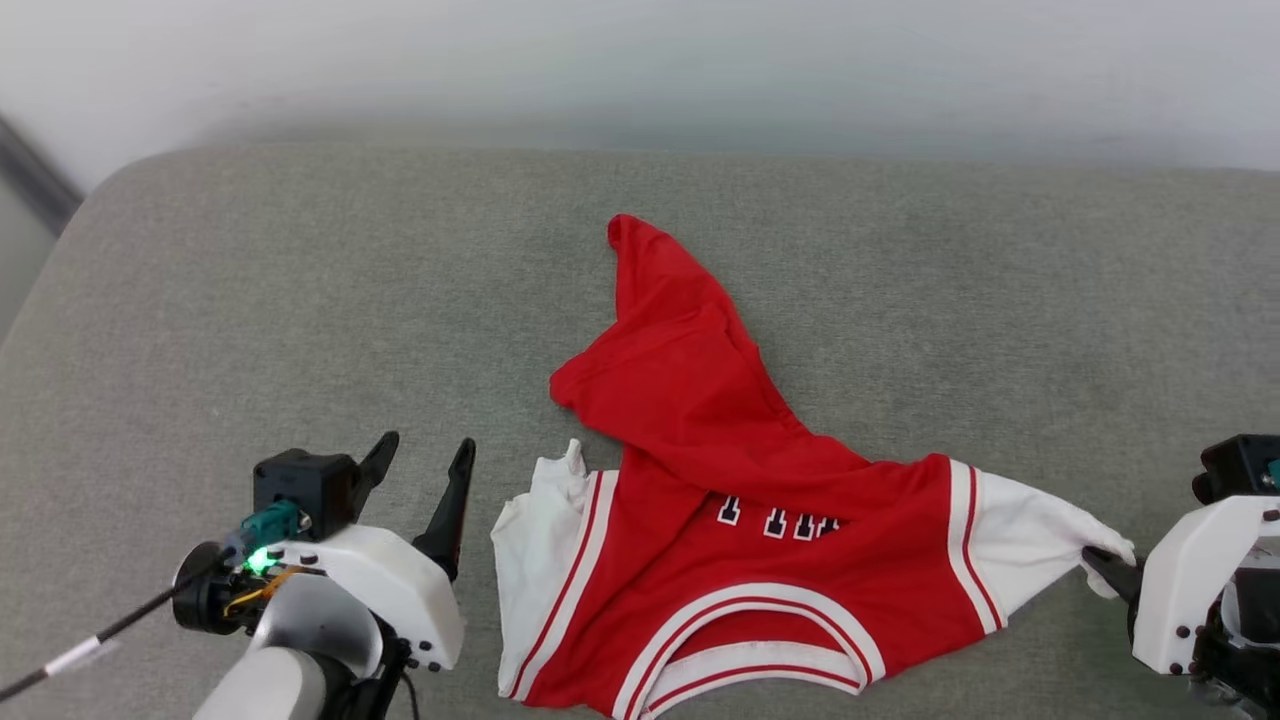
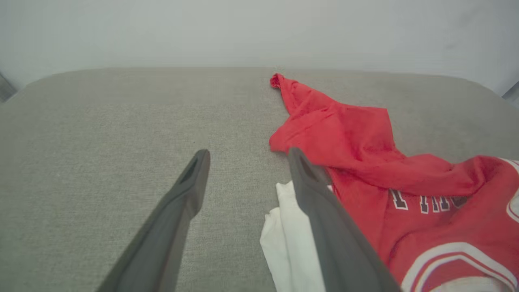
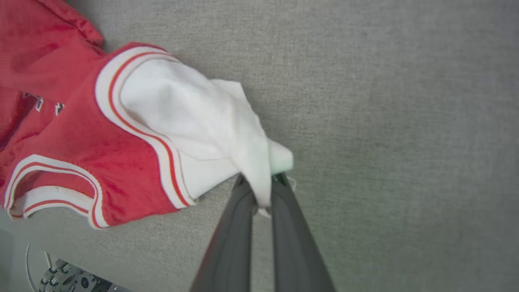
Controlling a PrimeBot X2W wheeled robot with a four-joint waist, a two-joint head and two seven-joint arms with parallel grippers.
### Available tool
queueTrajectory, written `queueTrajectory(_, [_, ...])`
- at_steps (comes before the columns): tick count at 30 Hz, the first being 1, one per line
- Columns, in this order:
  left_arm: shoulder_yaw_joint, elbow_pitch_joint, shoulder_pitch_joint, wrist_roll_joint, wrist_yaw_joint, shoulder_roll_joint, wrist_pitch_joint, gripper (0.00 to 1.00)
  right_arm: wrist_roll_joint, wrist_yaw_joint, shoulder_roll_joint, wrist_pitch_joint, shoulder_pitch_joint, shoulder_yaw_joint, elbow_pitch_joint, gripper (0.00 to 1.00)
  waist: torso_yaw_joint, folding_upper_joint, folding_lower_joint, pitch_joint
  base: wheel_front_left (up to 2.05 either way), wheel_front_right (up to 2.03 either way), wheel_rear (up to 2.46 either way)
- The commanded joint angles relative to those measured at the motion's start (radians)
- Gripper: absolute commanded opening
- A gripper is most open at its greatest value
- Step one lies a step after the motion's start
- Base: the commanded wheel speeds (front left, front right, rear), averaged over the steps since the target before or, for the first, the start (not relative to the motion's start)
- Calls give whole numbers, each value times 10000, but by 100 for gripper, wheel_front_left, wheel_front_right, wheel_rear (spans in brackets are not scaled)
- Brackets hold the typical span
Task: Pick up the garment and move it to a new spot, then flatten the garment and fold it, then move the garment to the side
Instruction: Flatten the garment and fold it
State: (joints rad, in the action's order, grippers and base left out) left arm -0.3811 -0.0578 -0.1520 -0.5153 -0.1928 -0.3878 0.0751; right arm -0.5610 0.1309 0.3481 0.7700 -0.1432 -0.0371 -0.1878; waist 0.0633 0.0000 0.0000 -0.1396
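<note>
The garment [image 1: 700,420] lies rumpled on the grey cushion [image 1: 250,300], red body folded over its lettering. The right fingers [image 3: 243,194] pinch one white sleeve tip. The left fingers [image 2: 194,182] hang spread and empty, with the other sleeve just beside them — grip it, then draw both apart evenly.

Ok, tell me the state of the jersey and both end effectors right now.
garment: unfolded, rumpled on the grey cushion, red body folded over the lettering.
left end effector: open, empty, beside one white sleeve.
right end effector: shut on the other white sleeve.
</note>
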Motion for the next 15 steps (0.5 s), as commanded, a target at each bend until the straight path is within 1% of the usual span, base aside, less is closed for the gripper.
queueTrajectory(1, [-59,118,-231,-264,222,-334,792,100,133,-5,31,-37,113,17,330,0,-270,0,0,113,0,0,0])
queueTrajectory(5, [-380,414,-437,-726,670,-1013,2712,100,270,-3,-151,105,223,92,1006,0,-672,0,0,-14,0,0,0])
queueTrajectory(9, [-605,629,-617,-1248,963,-1342,4182,100,387,-3,-330,94,233,199,1541,0,-1021,0,0,-407,0,0,0])
queueTrajectory(11, [-670,834,-710,-1374,1054,-1487,4601,100,407,-3,-385,82,203,262,1706,0,-1182,0,0,-606,0,0,0])
queueTrajectory(15, [-832,1344,-926,-1602,1304,-1524,5134,100,385,-3,-511,-17,57,384,1727,0,-1412,0,0,-916,0,0,0])
